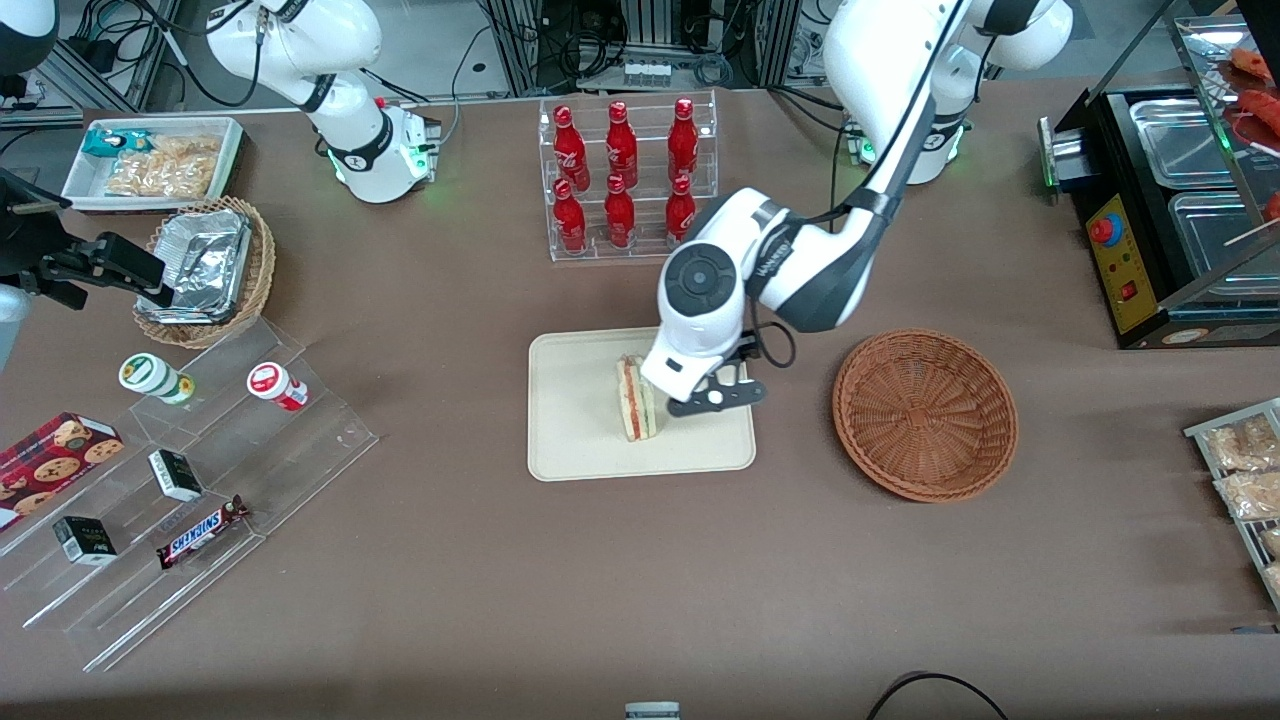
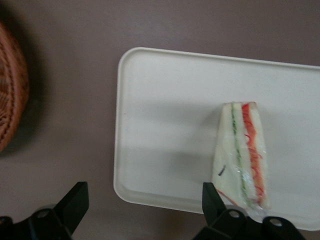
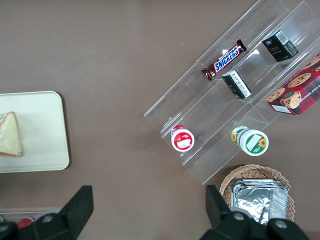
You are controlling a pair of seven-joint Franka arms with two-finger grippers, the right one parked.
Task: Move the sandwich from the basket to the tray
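**Ana:** Front view first. We see the sandwich (image 1: 637, 398) lying on the tray (image 1: 580, 420), with its striped edge facing up. The tray sits near the middle of the brown table (image 1: 600, 580).

**Ben:** We see the gripper (image 1: 700, 395) over the tray too, just beside the sandwich, on the side toward the basket (image 1: 925, 415). The basket has nothing in it and sits apart from the tray, toward the working arm's end of the table.

**Ana:** Farther from the camera than the tray, we see a clear rack of red bottles (image 1: 625, 175).

**Ben:** Left wrist view next. We see the gripper (image 2: 142, 205) with its two black fingers (image 2: 75, 202) spread wide. Nothing is between them.

**Ana:** One finger is over the bare table. The other looks close to the sandwich (image 2: 242, 155), but it is well above it. The sandwich lies flat on the tray (image 2: 165, 125), showing its red and green lines. We see a bit of the basket (image 2: 12, 90) at the edge.

**Ben:** Right wrist view last. We see the tray (image 3: 42, 130) again, with a corner of the sandwich (image 3: 10, 135) on it. Well apart from it is a clear step shelf (image 3: 225, 110) with a Snickers bar (image 3: 225, 60) on it.
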